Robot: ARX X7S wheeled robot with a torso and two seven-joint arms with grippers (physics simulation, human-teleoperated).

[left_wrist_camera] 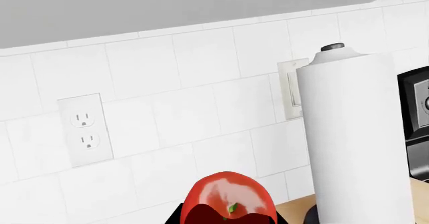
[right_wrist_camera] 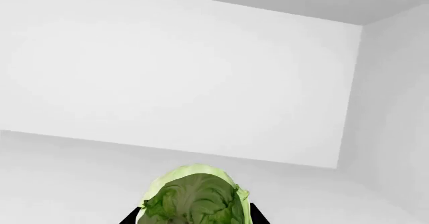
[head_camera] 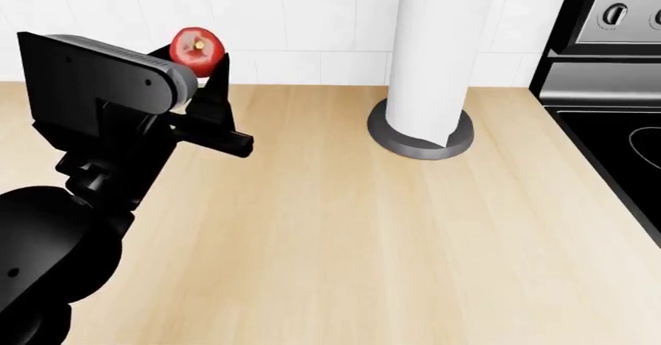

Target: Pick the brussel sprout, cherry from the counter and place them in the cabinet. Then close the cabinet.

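Observation:
My left gripper (head_camera: 198,65) is shut on the glossy red cherry (head_camera: 196,49) and holds it raised above the beige counter (head_camera: 341,229), near the tiled wall. The cherry fills the low middle of the left wrist view (left_wrist_camera: 229,199), with black fingers on both sides. My right gripper (right_wrist_camera: 194,219) is shut on the pale green brussel sprout (right_wrist_camera: 194,196); it is out of the head view. The right wrist view shows the sprout inside a plain white cabinet interior (right_wrist_camera: 181,83), just above its floor. The cabinet's door is out of view.
A tall white paper towel roll (head_camera: 439,51) on a grey round base stands at the back of the counter, right of my left gripper. A black stovetop with a steel range (head_camera: 609,90) is at the far right. A wall outlet (left_wrist_camera: 85,131) and a switch (left_wrist_camera: 294,88) are on the tiles.

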